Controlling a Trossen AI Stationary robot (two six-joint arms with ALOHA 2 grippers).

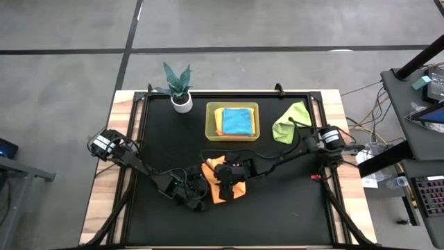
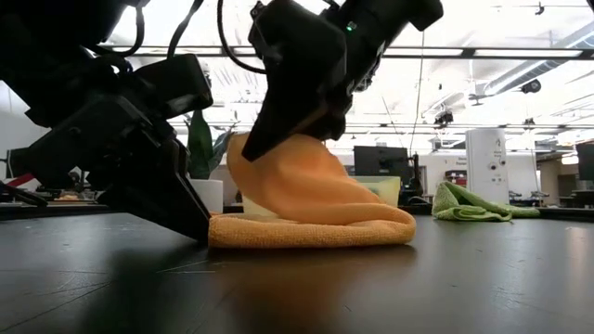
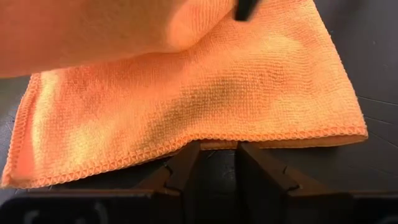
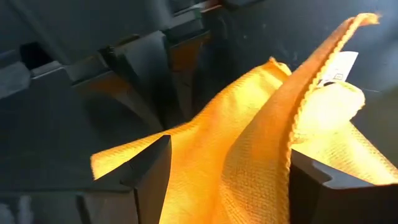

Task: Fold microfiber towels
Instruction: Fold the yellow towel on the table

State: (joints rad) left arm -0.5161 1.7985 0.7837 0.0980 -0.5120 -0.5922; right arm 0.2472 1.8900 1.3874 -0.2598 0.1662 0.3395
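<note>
The left gripper (image 3: 217,163) sits low at the near edge of the soft orange-yellow microfiber towel (image 1: 223,186) on the black table mat (image 1: 291,201); its jaws stand narrowly apart, and whether they pinch the hem I cannot tell. Just beyond, the right gripper (image 4: 227,180) straddles a raised fold of that towel, jaws fairly wide around the cloth, so the flap lies toward the left gripper. Farther back, a teal-blue folded towel (image 1: 236,121) rests in the translucent yellow-green rectangular bin (image 1: 209,122), with a crumpled lime-green towel (image 1: 291,121) beside it.

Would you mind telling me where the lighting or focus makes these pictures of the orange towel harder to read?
Low view: bright ceiling lights behind leave both arms as dark silhouettes over the orange microfiber towel. Left wrist view: the weave is sharp near the fingers, but the lifted fold close to the lens is blurred. Right wrist view: the raised cloth and its white tag look soft. High view: evenly lit.
</note>
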